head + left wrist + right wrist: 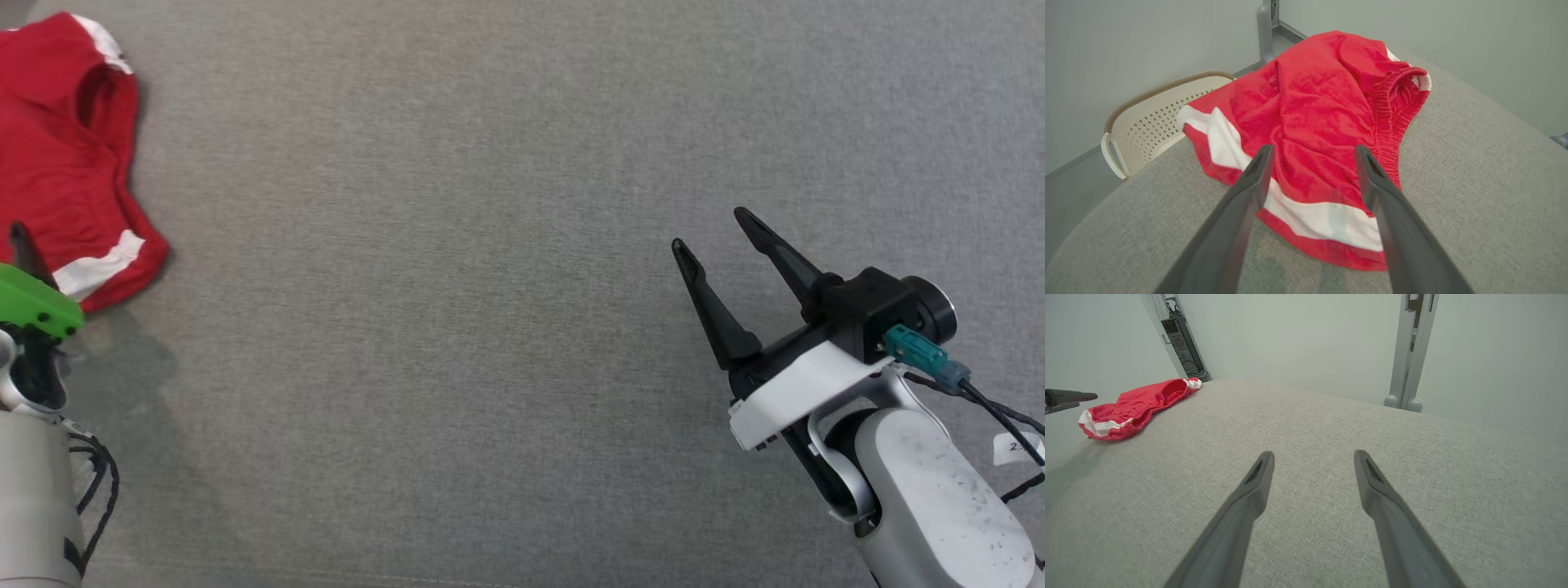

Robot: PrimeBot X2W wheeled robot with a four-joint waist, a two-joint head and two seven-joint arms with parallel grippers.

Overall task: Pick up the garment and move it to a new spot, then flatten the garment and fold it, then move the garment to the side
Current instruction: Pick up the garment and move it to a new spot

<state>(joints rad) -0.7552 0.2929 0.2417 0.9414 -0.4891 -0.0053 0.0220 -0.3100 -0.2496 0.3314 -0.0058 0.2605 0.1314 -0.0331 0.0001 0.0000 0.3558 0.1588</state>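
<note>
Red shorts (57,155) lie crumpled at ten o'clock on the grey bench (490,327). I see my left end effector (1314,150) spread apart just before them, and my right end effector (709,229), also apart, at four o'clock.

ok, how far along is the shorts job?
Nothing looks done: the red shorts lie crumpled and unfolded at the left edge of the grey surface. In hand: the left gripper is poised at their white-banded hem, jaws open, empty. The right gripper is apart over bare fabric, jaws open. Left: pick, move, flatten, fold, set aside.
</note>
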